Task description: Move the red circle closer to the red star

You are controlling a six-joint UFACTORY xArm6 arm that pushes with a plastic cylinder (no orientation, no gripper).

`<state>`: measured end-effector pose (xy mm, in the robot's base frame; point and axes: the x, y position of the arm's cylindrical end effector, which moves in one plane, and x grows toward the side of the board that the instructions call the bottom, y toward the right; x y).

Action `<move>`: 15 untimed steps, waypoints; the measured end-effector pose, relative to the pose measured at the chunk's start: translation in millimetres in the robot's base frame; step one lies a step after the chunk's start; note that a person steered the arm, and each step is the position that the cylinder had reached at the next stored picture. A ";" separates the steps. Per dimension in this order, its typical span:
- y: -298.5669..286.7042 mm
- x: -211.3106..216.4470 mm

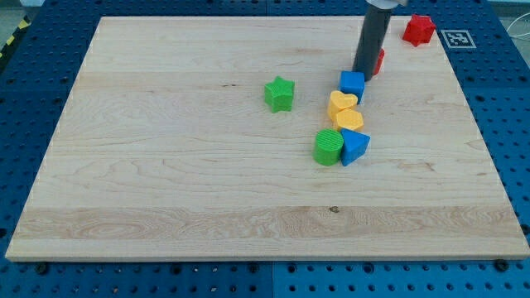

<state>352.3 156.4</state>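
The red circle (378, 60) lies near the board's top right, mostly hidden behind my rod; only its right edge shows. The red star (419, 29) sits at the board's top right corner, up and to the right of the circle, with a gap between them. My tip (363, 74) is at the circle's left side, just above the blue cube (352, 84). I cannot tell whether the tip touches the circle.
Below the blue cube, a yellow heart and a yellow hexagon sit in a column, then a green cylinder (329, 146) and a blue triangle (354, 146) side by side. A green star (279, 93) stands alone to the left. The wooden board (166, 165) ends just right of the red star.
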 end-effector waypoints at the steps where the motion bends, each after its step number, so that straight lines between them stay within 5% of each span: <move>1: 21.2 8.9; 5: 23.2 -17.3; 7: 16.2 1.7; 10: -2.2 -55.3; 13: -36.1 -58.3; 15: -7.7 -80.0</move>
<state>272.3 148.7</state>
